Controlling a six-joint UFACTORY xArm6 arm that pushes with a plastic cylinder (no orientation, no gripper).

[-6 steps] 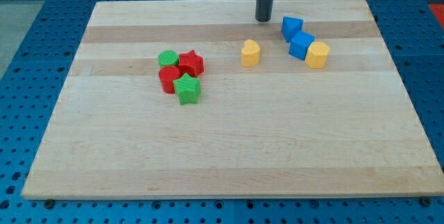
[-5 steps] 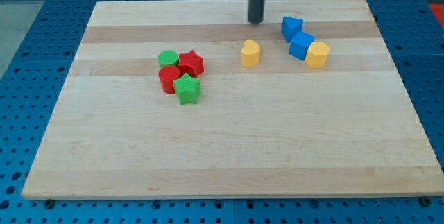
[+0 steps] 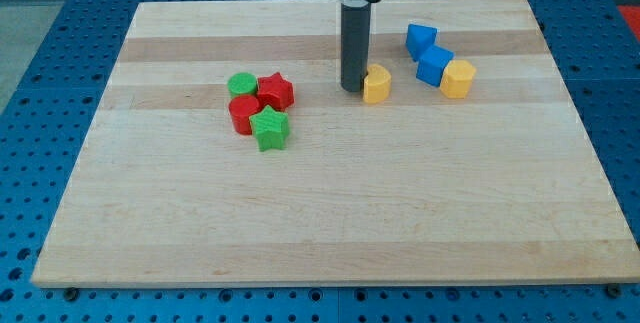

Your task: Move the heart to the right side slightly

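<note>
Start at the board's (image 3: 150,213) left half. A tight cluster of four blocks sits toward the far left: a green round block (image 3: 241,85) at the back, a red star (image 3: 275,90) just to its right, another red block (image 3: 243,114) in front of the green one, whose shape you can't quite make out, and a green star (image 3: 269,128) nearest the front edge. All four touch or nearly touch. They are well away from the work, so leave them alone.

Move toward the middle, nearer the far edge. The tip (image 3: 352,88) stands on the board, pressed against the left flank of the yellow heart (image 3: 376,84), or so close that no gap shows. The rod has no jaws; it holds nothing and only leans on the block from the side.

The heart looks like a small, stiff plastic piece, light and likely to slide easily on the smooth wood. It may also spin if you push off-centre, because its lobed outline gives an uneven face. Keep the contact at the middle of its left side, and push straight toward the right edge.

Further right, toward the far right corner, lies a diagonal row: a blue block (image 3: 421,39), a second blue block (image 3: 434,64), then a yellow block (image 3: 458,78) with faceted sides. The heart sits near that second blue block, so only a small nudge is wise.
</note>
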